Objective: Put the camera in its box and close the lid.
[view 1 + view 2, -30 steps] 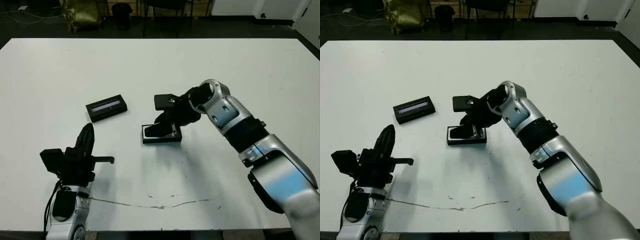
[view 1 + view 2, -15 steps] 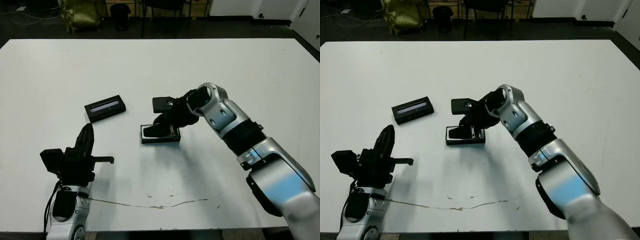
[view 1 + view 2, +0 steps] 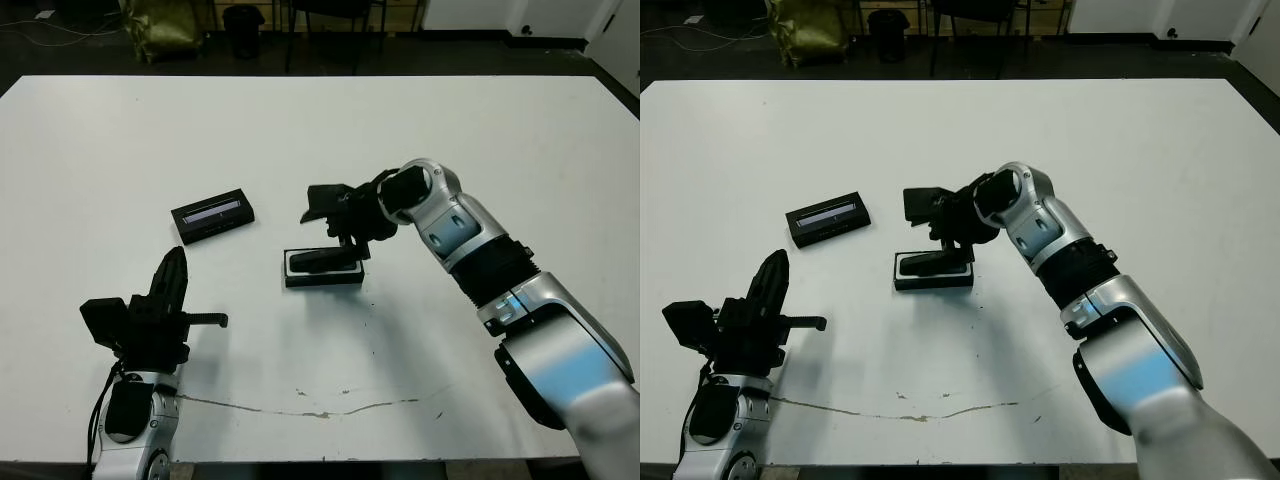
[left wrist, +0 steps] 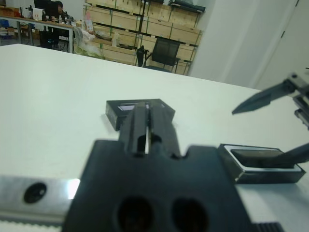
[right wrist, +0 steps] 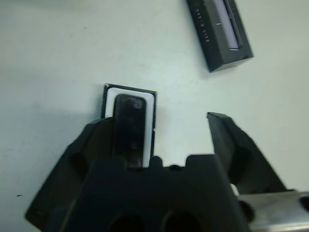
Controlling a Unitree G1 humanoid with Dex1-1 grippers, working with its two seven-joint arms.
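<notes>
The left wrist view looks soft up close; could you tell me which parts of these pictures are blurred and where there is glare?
Left wrist view: the left gripper body is blurred, the lid sharper. Right wrist view: the right gripper is out of focus, the camera in the box slightly soft. Left eye view: sharp, with a pale sheen along the lid's stripe.

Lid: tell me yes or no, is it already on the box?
No: the lid lies flat on the table apart from the box, whose open tray shows the camera inside.
</notes>
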